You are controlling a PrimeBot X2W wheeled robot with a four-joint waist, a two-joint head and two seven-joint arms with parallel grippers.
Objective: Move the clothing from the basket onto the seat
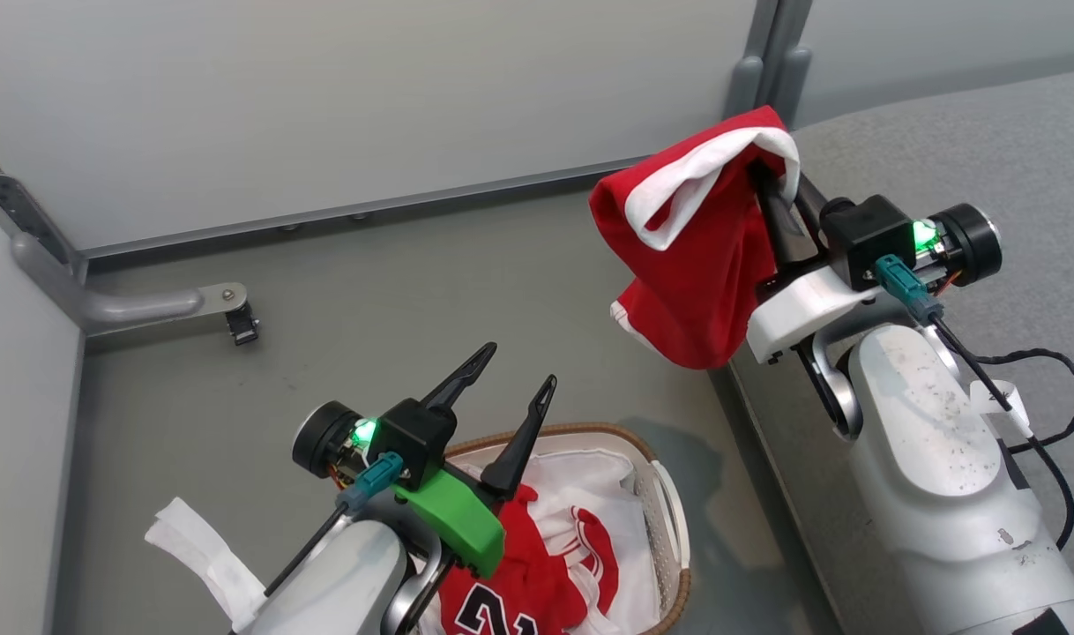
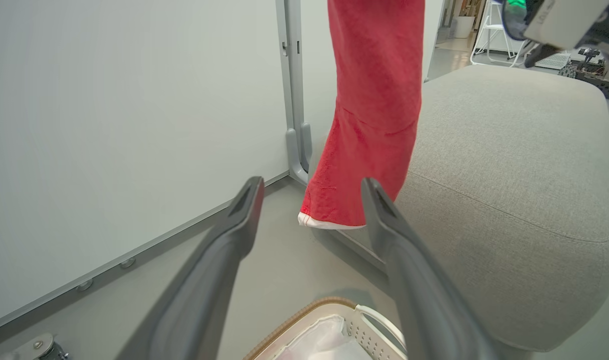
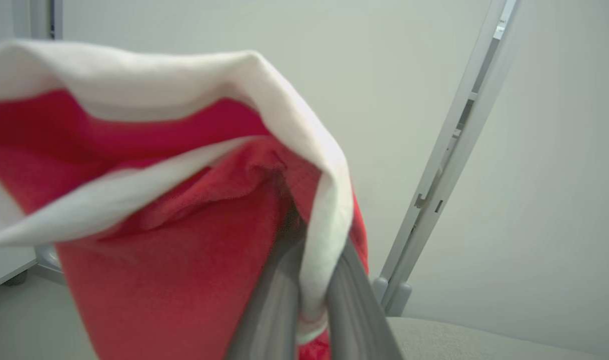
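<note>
A red garment with white trim (image 1: pixel 700 238) hangs in the air beside the grey seat (image 1: pixel 969 168), with my right gripper (image 1: pixel 771 181) shut on its white band (image 3: pixel 329 210). It dangles past the seat's edge (image 2: pixel 369 115) (image 2: pixel 509 165). More red clothing with lettering (image 1: pixel 519 573) lies in the basket (image 1: pixel 669 520) on the floor at the bottom. My left gripper (image 1: pixel 518 369) stands open and empty above the basket's rim, its fingers (image 2: pixel 244 215) pointing toward the hanging garment.
Pale partition walls (image 1: pixel 325 97) with grey posts (image 1: pixel 766 53) close off the far side. A metal foot with a caster (image 1: pixel 237 322) stands on the floor at left. White tape is stuck to my left arm. A black cable (image 1: pixel 1048 397) trails over the seat.
</note>
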